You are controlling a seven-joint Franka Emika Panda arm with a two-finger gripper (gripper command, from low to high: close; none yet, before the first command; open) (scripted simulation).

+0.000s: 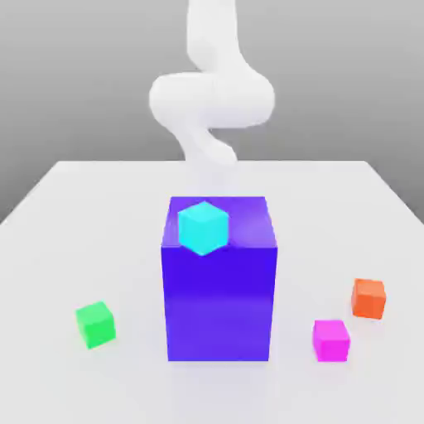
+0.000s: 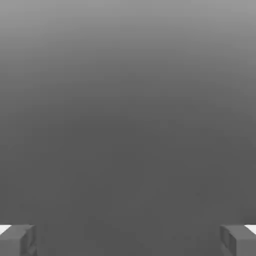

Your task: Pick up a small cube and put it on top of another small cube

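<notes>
Nothing done: magenta cube [image 1: 331, 339] and green cube [image 1: 95, 323] sit apart, flanking the blue block [image 1: 219, 298]. Pincer [image 2: 128, 239] stands apart, empty; grasp and stacking remain.

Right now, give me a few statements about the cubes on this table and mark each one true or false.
1. The cyan cube sits on top of the big blue block. True.
2. The pink cube is stacked on the green cube. False: both rest on the table, on opposite sides of the block.
3. The orange cube lies near the pink cube, at the exterior view's right. True.
4. The gripper holds the pink cube. False: in the hand view its jaws stand wide apart with nothing between them.
5. The green cube touches the blue block. False: a gap separates them.
</notes>
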